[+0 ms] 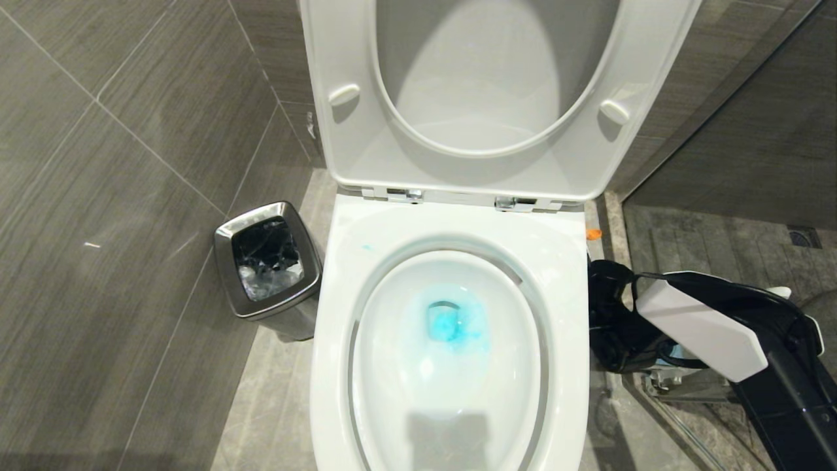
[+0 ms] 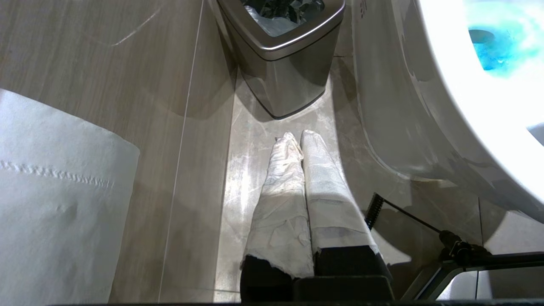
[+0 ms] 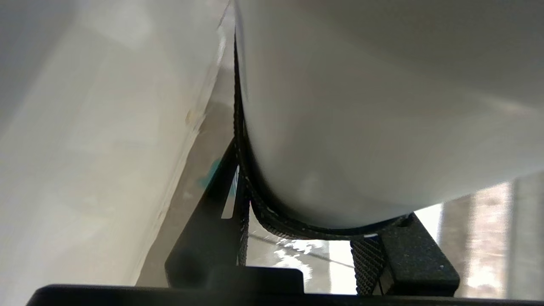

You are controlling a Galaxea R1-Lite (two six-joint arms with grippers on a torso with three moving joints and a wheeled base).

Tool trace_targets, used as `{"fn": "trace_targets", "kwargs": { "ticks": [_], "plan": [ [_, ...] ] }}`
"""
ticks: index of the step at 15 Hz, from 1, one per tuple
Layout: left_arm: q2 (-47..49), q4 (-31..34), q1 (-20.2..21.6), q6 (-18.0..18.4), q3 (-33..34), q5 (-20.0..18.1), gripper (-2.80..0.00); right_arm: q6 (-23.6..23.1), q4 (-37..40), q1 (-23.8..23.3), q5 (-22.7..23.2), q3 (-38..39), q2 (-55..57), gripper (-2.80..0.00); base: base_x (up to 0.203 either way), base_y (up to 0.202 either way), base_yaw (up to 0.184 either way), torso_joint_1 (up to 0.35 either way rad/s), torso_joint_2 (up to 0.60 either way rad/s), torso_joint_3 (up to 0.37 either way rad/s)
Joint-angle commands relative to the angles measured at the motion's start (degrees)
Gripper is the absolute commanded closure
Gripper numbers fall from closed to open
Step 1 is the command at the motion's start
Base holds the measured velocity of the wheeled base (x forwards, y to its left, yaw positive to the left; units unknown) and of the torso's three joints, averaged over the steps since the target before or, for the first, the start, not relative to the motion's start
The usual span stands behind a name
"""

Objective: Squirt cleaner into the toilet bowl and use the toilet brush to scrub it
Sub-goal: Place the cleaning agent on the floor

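Floor (image 1: 274, 392): grey stone tiles were laid, glossy, with pale veining and reflections.
Toilet (image 1: 451, 418): the white toilet was stood on the floor, with its pedestal (image 2: 395, 127) seen rising from the tiles.
Steel bin (image 1: 268, 268): it was set on the floor just beside the toilet, against the wall, and was lined with a black bag.
Shower floor (image 1: 719, 242): darker tiles were laid there, and a drain (image 1: 803, 237) was set into them.
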Motion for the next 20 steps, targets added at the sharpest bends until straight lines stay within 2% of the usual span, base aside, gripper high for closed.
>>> {"fn": "trace_targets", "kwargs": {
  "ticks": [1,12,20],
  "plan": [
    [-0.03,0.02,-0.01,0.04,0.00,0.00,0.00,-0.07,-0.26,-0.07,-0.04,-2.99,3.74,0.00,0.000,0.000,0.000,0.000,0.00,0.000],
    [-0.03,0.02,-0.03,0.04,0.00,0.00,0.00,-0.39,0.79,-0.16,-0.13,-7.09,7.99,0.00,0.000,0.000,0.000,0.000,0.00,0.000],
    [-0.03,0.02,-0.09,0.04,0.01,0.00,0.00,-0.46,1.95,-0.25,-0.31,-7.37,8.34,0.00,0.000,0.000,0.000,0.000,0.00,0.000]
  ]
}}
